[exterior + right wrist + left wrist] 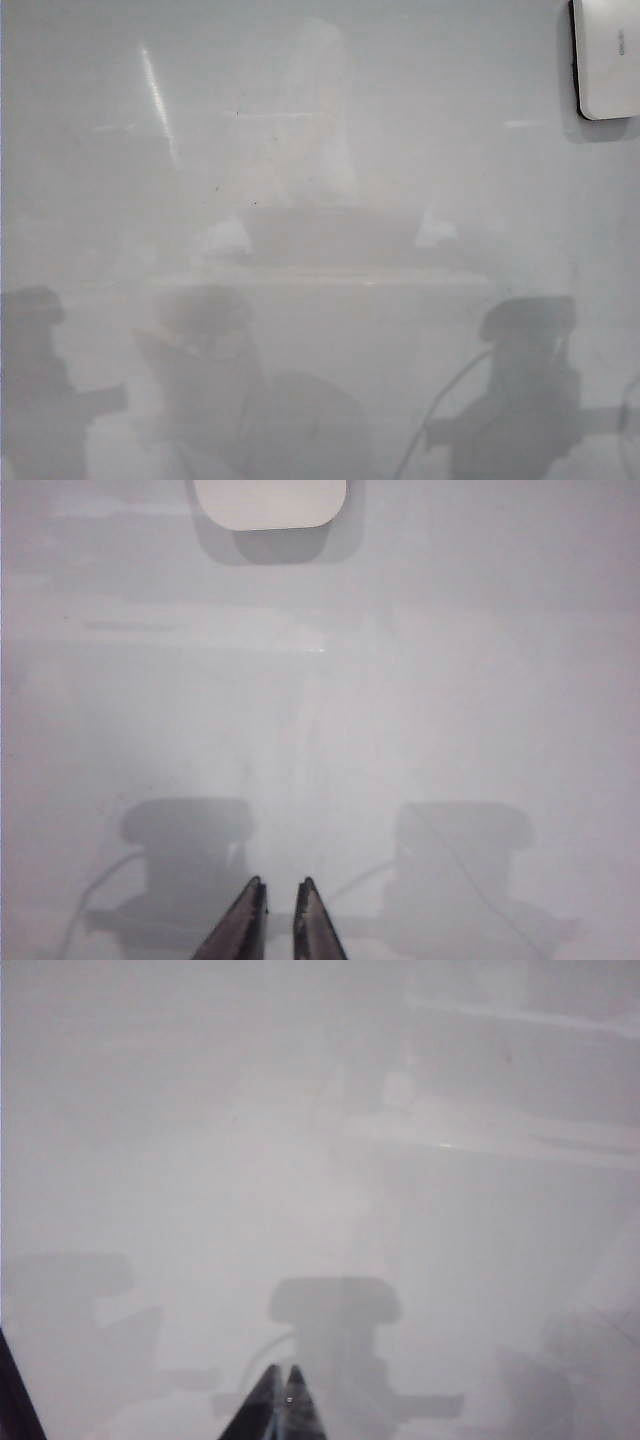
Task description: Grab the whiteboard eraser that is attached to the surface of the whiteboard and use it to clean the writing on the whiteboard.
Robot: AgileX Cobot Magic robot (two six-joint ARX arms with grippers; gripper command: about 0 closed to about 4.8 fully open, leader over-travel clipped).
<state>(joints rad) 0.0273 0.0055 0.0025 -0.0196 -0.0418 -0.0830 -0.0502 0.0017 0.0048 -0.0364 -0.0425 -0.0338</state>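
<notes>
Right wrist view is showing the right gripper [281, 920] hanging empty, its fingers nearly together with only a thin slit between them, aiming across bare board toward the whiteboard eraser [270, 502], well apart from it. The left gripper [281, 1405] is sitting with its tips pressed together, holding nothing. In the exterior view the eraser [608, 58] is clinging at the top right corner of the whiteboard [320, 200], and I am seeing no blue writing anywhere. To my eye the right gripper needs to spread wider before closing across the eraser's narrow sides, squarely.
</notes>
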